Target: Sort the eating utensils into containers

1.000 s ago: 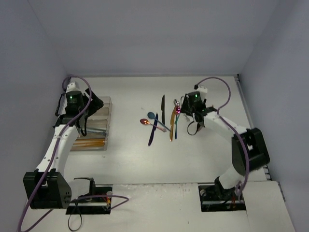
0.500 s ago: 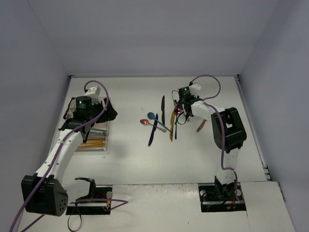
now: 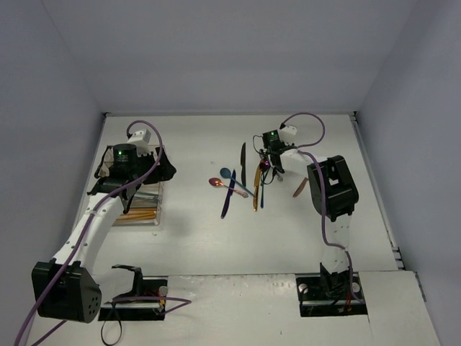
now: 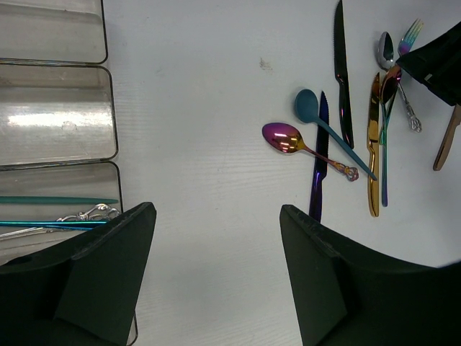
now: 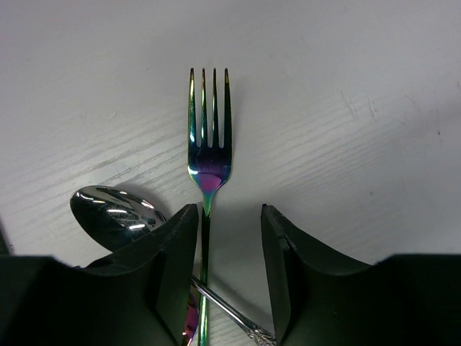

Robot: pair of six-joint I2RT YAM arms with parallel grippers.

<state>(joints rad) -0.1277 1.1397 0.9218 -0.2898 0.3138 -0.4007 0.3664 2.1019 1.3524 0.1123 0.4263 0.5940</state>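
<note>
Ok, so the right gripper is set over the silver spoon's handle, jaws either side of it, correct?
Not the spoon. The right wrist view shows the right gripper with its jaws either side of the iridescent fork handle. The silver spoon lies just beside it.

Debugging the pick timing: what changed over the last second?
Right gripper moved down to the loose utensils, and its jaws narrowed; they straddle the handle of the iridescent fork, not yet clamped. Left gripper shifted right over the tray edge, open and empty. Utensils unmoved.
</note>
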